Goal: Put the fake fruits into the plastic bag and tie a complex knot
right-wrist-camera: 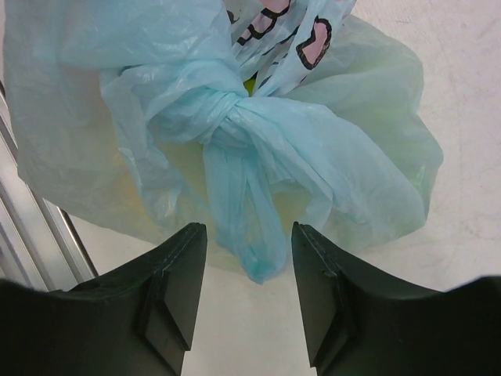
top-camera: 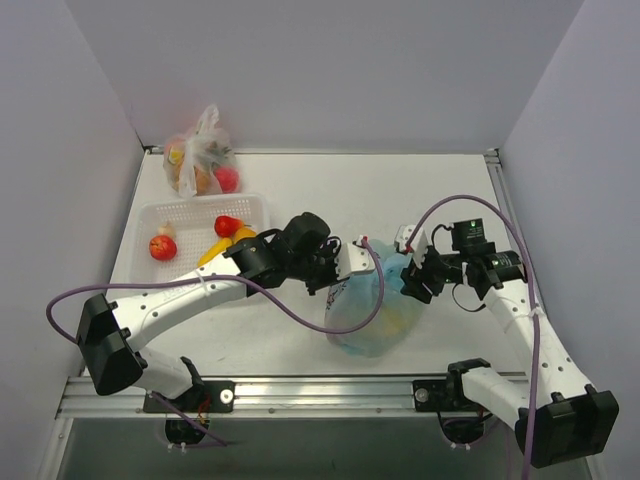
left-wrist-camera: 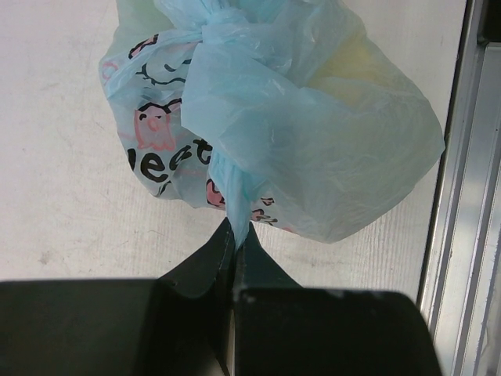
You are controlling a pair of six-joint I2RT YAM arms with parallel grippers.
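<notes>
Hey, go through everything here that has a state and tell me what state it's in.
plastic bag: filled, tied shut.
knot: pulled tight.
left gripper: shut on a plastic bag end.
right gripper: open, bag end loose between its fingers.
white basket: holds some fake fruits.
clear bag: tied at top.

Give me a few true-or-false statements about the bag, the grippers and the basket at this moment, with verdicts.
1. The left gripper is pinched shut on a strand of the plastic bag. True.
2. The right gripper is clamped on the bag. False: its jaws stand open, with a loose end hanging between them.
3. The bag's handles are untied. False: a knot is tied.
4. Fake fruits lie in the white basket. True.
</notes>
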